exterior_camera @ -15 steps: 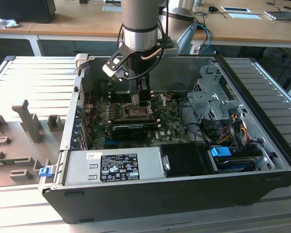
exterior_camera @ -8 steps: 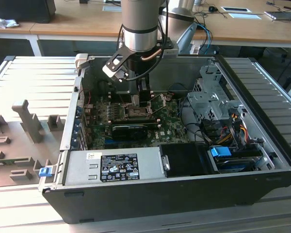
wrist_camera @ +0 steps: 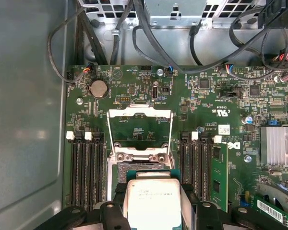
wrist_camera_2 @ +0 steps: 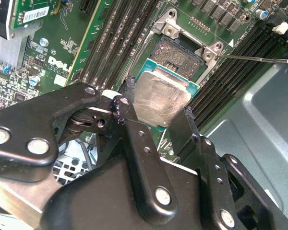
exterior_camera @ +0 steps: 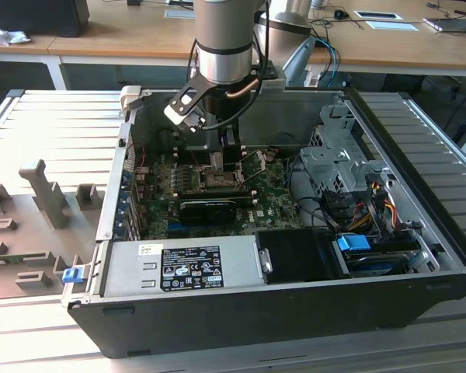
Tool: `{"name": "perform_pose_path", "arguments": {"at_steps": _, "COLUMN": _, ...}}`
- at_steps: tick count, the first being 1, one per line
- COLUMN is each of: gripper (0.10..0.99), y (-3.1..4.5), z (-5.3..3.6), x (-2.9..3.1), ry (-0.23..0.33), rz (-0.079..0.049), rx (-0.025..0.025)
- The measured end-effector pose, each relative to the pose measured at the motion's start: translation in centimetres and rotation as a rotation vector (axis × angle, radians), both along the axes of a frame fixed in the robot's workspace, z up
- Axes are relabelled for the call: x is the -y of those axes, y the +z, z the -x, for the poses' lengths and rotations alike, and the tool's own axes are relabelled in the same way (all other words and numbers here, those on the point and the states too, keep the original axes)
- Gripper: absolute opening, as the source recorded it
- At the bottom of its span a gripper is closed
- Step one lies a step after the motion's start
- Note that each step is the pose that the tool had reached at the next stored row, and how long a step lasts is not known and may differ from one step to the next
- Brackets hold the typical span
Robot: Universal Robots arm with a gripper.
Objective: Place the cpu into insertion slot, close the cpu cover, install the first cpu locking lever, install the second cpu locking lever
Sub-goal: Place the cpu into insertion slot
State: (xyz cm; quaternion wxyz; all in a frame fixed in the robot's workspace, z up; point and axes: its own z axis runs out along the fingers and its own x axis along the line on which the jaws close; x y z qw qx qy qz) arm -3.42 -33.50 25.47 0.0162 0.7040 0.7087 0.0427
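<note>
- The exterior view looked down at a slant from outside the open computer case (exterior_camera: 295, 311), far enough to hold it whole; the arm (exterior_camera: 225, 39) entered at upper centre.
- The first wrist view faced the motherboard (wrist_camera: 134, 86) squarely, close.
- The second wrist view looked aslant past the tool (wrist_camera_2: 156, 111), closer.
- Both wrist views shared the cpu (wrist_camera: 153, 203) and socket (wrist_camera_2: 177, 55).
</note>
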Motion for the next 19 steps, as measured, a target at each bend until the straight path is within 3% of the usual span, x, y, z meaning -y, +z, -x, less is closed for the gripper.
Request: {"name": "perform_pose_path", "arguments": {"at_steps": 19, "gripper": 0.529, "y": -1.49, "z": 0.48, "x": -0.28, "ry": -0.009, "rz": 0.000, "rx": 0.0001}}
